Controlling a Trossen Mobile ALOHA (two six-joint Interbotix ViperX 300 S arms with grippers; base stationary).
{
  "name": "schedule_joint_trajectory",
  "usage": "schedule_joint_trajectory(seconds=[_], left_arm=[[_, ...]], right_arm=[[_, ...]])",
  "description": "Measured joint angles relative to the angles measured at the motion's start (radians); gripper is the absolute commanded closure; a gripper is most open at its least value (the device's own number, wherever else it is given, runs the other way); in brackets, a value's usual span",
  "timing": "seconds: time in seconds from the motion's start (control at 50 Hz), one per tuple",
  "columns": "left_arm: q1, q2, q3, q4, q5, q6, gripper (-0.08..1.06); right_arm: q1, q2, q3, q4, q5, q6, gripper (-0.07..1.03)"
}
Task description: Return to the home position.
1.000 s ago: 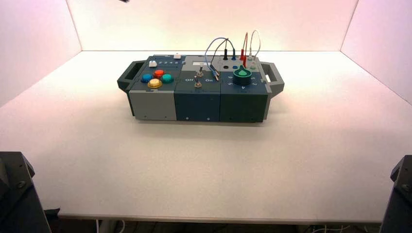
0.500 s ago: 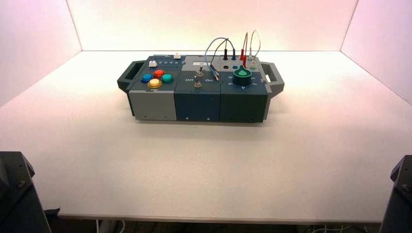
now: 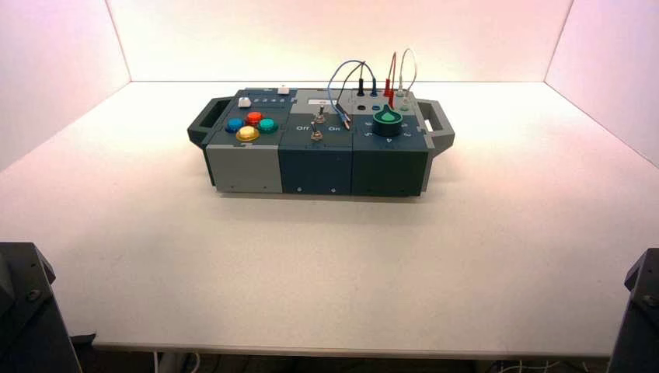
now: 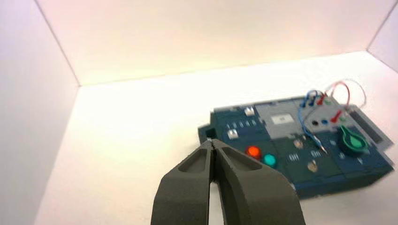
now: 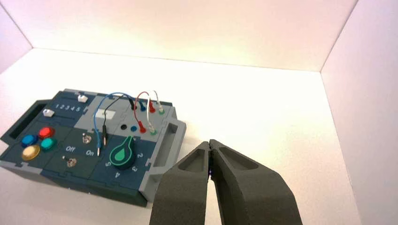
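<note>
- The white table (image 3: 326, 264) fills the space between pale walls, and the box (image 3: 319, 148) stands on it toward the far side, well apart from both arms.
- The box is long, with a dark handle (image 3: 203, 124) at its left end and a grey handle (image 3: 440, 124) at its right end; its front shows a grey block on the left and two dark blocks beside it.
- The left arm (image 3: 27, 311) sits low at the near left corner of the table and the right arm (image 3: 639, 311) at the near right corner, both pulled back from the box.
- The left gripper (image 4: 215, 145) hangs above the table short of the box, its two fingers pressed together at the tips with nothing between them.
- The right gripper (image 5: 209, 144) hangs off the box's right end, jaws likewise closed together and empty.
- A green knob (image 5: 123, 153) sits on the right part of the box top, ringed by numbers.
- Four round buttons cluster on the left part: blue (image 5: 28, 139), red (image 5: 45, 132), green (image 5: 48, 144) and yellow (image 5: 30, 152).
- Two small toggle switches (image 5: 86, 138) stand in the middle part by the words Off and On.
- Blue (image 5: 101, 105), black, red and white wires (image 5: 152, 101) loop above sockets at the back right.
- Two small white slider caps (image 5: 82, 98) lie at the back left by a row of numbers.
</note>
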Motion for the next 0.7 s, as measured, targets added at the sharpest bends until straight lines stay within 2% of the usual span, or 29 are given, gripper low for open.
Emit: schedule_joint_trajectory(seconds=[0.2, 0.7], left_arm=[[0.0, 0.008, 0.017, 0.003, -0.069, -0.002, 1.01], [0.0, 0.075, 0.018, 0.002, -0.035, -0.012, 1.01]], right_arm=[[0.0, -0.009, 0.015, 0.0, -0.014, 0.0, 0.98], [0.0, 0.026, 0.017, 0.002, -0.014, 0.012, 0.98]])
